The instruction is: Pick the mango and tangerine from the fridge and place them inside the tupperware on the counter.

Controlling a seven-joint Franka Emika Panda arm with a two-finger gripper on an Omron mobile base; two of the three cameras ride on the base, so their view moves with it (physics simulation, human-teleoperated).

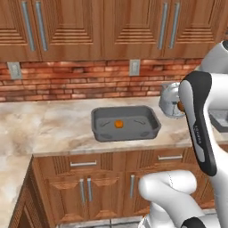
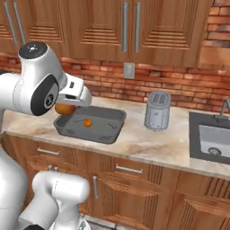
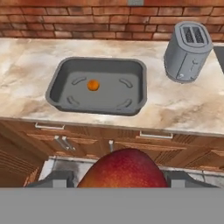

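Hand (image 3: 119, 183) is pinching the mango (image 3: 124, 169), w/ a dark fingertip at each side of the fruit low in the hand view. In the right base view the mango (image 2: 65, 108) hangs under the wrist, up in the air short of the tupperware (image 2: 96, 134), not yet inside.

Risks, as I judge them:
- Fruit is round and smooth, grip is on its flanks; a jerk or tilt could let it slip and drop to the cabinet fronts or floor, since it sits at the bench edge rather than over the tub.
- Letting go too early = mango hits the rim and rolls off the bench (image 3: 30, 70).
- Dropped from height it may bounce out, or knock the tangerine (image 3: 93, 85), which already lies on the tub floor left of centre.
- Coming down too low, fingers could catch the tub wall and shove it.

Surface and room: beige marbled bench over brown cabinets w/ silver handles. Tupperware (image 3: 96, 105) sits mid-bench; toaster (image 3: 189, 50) stands to its right, apart from it. Sink (image 2: 211, 137) farther right. Behind: red brick backsplash w/ outlet (image 2: 129, 70), wood wall cupboards above.
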